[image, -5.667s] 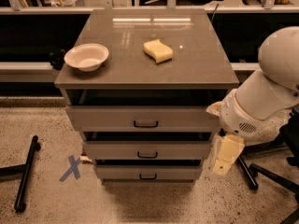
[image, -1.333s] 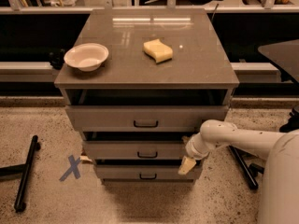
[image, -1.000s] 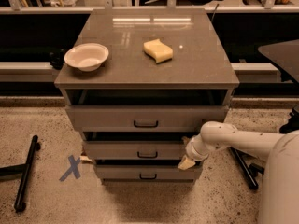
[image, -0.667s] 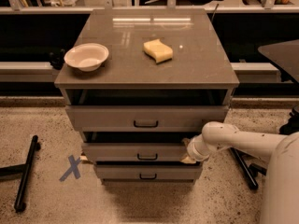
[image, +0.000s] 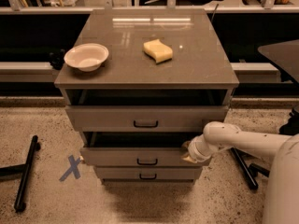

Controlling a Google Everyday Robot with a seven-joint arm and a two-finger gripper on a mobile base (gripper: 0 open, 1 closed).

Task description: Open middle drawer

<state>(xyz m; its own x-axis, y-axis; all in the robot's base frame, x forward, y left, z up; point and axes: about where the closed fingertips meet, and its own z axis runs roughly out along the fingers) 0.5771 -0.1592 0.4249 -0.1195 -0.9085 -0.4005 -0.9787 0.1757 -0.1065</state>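
- We see the middle drawer point(image: 117, 157) partly out, between the top drawer point(image: 103, 118) and the bottom drawer point(image: 117, 173).
- The gripper point(image: 188, 154) is at its right front corner (grip state: we cannot tell).
- The bowl point(image: 86, 56) and the sponge point(image: 158, 50) sit on the cabinet top point(image: 196, 69).

White rounded arm point(image: 254, 140), smooth tubular links, bulbous joint; cream gripper point(image: 188, 156) at right end of middle drawer point(image: 119, 156).

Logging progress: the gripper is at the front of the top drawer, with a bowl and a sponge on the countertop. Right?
No. The camera view shows the gripper at the front of the middle drawer, near its right end in the picture, not at the top drawer. The bowl and sponge are on the countertop.
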